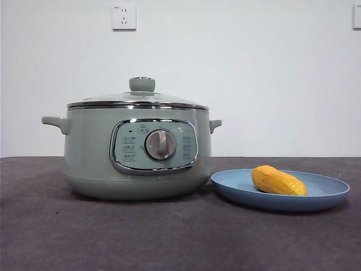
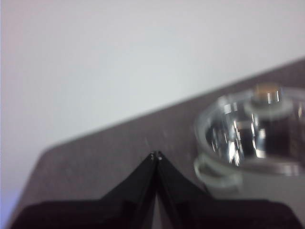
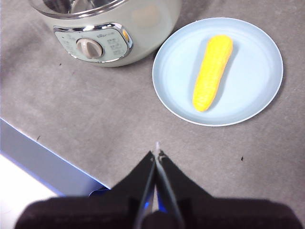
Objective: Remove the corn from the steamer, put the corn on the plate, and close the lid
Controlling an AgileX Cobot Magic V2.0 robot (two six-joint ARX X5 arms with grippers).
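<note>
The sage-green steamer (image 1: 135,152) stands on the dark table with its lid (image 1: 138,100) on top, knob (image 1: 142,84) up. The yellow corn (image 1: 278,180) lies on the light blue plate (image 1: 333,189) just right of the steamer. In the right wrist view the corn (image 3: 212,71) lies along the plate (image 3: 257,81), with the steamer (image 3: 105,33) beside it. My right gripper (image 3: 156,155) is shut and empty, high above the table before the plate. My left gripper (image 2: 156,155) is shut and empty, off to the side of the lidded steamer (image 2: 252,138).
A wall socket (image 1: 124,17) sits on the white wall behind. The table's front edge (image 3: 43,157) shows in the right wrist view. No arm shows in the front view.
</note>
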